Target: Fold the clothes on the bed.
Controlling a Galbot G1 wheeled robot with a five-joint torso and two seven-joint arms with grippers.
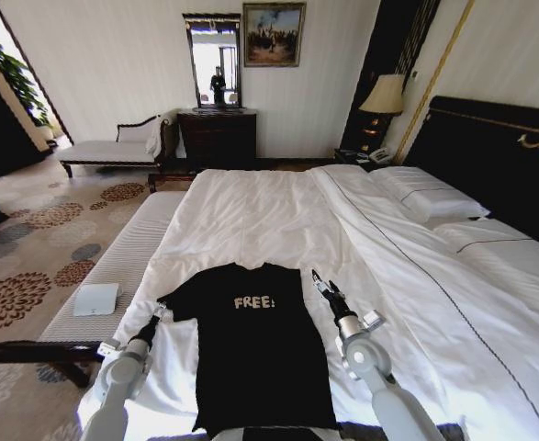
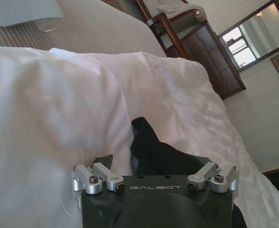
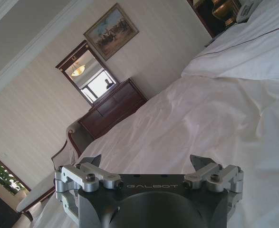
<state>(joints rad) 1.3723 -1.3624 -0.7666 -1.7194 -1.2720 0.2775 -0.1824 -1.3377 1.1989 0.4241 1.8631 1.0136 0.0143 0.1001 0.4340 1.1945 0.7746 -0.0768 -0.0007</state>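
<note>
Bedding in white — sheets, duvet and pillows — covers the large bed (image 1: 278, 220), which is backed by a tall dark headboard. Along its left edge a pale striped long bench (image 1: 113, 266) is seen, with a small white flat pad (image 1: 96, 299) lying on it. Near the foot of the bed, the black short-sleeved T-shirt (image 1: 255, 344) of soft fabric is laid flat, chest up, its pale "FREE!" lettering readable in the head view.

The left gripper (image 1: 159, 312) is placed at the shirt's left sleeve; in the left wrist view a raised fold of the black fabric (image 2: 146, 145) is seen between its parted fingers, but it cannot be told whether the cloth is pinched. The right gripper (image 1: 317, 278) is held just beside the shirt's right shoulder, over the white sheet — its fingers (image 3: 200, 164) are spread apart with nothing between them.
</note>
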